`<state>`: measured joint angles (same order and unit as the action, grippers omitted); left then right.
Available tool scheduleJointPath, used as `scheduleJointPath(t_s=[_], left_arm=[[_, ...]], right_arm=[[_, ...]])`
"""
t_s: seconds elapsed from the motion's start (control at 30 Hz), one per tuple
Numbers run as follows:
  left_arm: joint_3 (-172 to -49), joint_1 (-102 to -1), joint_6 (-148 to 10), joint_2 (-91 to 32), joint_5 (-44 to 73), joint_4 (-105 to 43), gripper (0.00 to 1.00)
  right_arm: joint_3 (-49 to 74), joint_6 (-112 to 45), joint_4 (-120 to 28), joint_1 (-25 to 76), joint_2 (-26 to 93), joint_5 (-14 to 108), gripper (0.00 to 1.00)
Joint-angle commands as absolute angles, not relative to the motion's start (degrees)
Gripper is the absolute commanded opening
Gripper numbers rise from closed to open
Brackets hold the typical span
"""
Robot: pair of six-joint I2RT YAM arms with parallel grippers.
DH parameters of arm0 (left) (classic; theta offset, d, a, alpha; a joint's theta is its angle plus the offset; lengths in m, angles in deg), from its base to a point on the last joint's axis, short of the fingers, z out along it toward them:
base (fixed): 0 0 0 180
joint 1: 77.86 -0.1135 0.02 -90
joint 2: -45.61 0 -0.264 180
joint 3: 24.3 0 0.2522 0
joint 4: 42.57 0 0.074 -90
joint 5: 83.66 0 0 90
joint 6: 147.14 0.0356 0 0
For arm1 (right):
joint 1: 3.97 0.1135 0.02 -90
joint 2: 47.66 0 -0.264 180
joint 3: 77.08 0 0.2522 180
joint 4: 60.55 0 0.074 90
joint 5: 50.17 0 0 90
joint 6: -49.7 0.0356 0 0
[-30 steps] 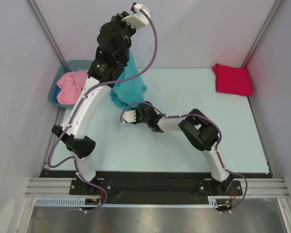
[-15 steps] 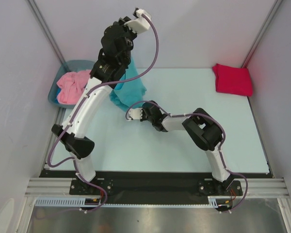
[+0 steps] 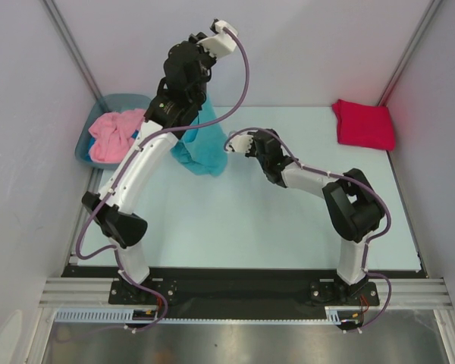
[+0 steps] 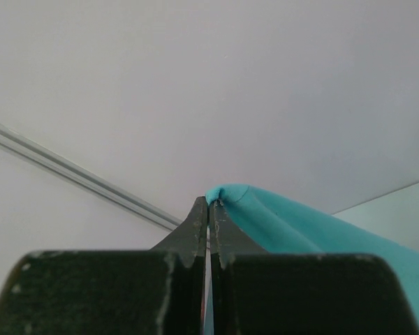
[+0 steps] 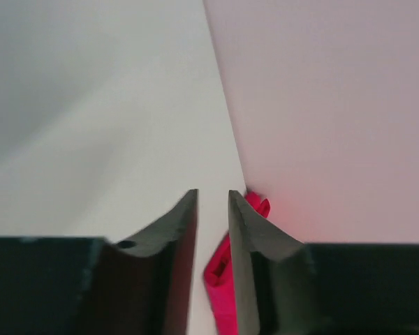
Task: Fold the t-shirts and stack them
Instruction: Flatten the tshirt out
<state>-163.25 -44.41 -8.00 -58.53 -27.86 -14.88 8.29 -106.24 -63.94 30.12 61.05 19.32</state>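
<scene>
The pale table point(image 3: 288, 220) fills the middle of the top view. The left arm point(image 3: 140, 171) rises from the lower left toward the top centre, and the right arm point(image 3: 318, 178) bends in from the lower right. The turquoise shirt point(image 3: 208, 148) hangs left of centre, its lower end bunched on the table. A grey-blue tub point(image 3: 125, 98) at the upper left holds the crumpled pink shirt point(image 3: 110, 136). The folded red shirt point(image 3: 362, 123) lies at the upper right corner. The left gripper point(image 4: 209, 202) is pressed together, pinching the turquoise cloth's top edge. The right gripper point(image 5: 213, 195), just right of the hanging shirt, has a narrow gap between its fingers and nothing in it.
</scene>
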Motion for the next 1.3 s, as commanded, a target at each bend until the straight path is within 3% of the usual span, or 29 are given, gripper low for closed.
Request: scheduleJointPath(t_s=[0.0,0.03,0.07,0.13,0.53,0.97,1.27], left_arm=[[-165.94,-44.99,-7.57,-57.22,-26.89,-20.03,0.00],[-167.34,-44.99,-7.48,-57.49,-26.89,-19.76,0.00],[-167.87,-44.90,-7.22,-58.10,-26.89,-19.59,0.00],[-169.10,-44.90,-6.96,-58.72,-26.71,-19.06,0.00],[-171.22,-44.99,-7.66,-61.00,-25.75,-18.62,0.00],[-172.01,-45.34,-7.83,-62.59,-25.57,-19.41,0.00],[-173.85,-45.25,-7.75,-62.85,-25.13,-19.58,0.00]], right_arm=[[9.18,-102.89,-57.71,31.80,60.35,19.35,0.34],[9.80,-101.32,-56.04,32.33,60.53,20.22,0.67],[10.32,-98.60,-54.89,32.59,60.53,21.10,0.78],[12.86,-95.34,-50.51,33.38,60.62,24.60,0.85],[22.01,-87.06,-45.04,36.90,68.61,31.48,0.77],[33.26,-80.04,-36.60,42.35,73.63,37.37,0.75],[32.30,-78.54,-36.86,44.29,74.51,37.90,0.72]])
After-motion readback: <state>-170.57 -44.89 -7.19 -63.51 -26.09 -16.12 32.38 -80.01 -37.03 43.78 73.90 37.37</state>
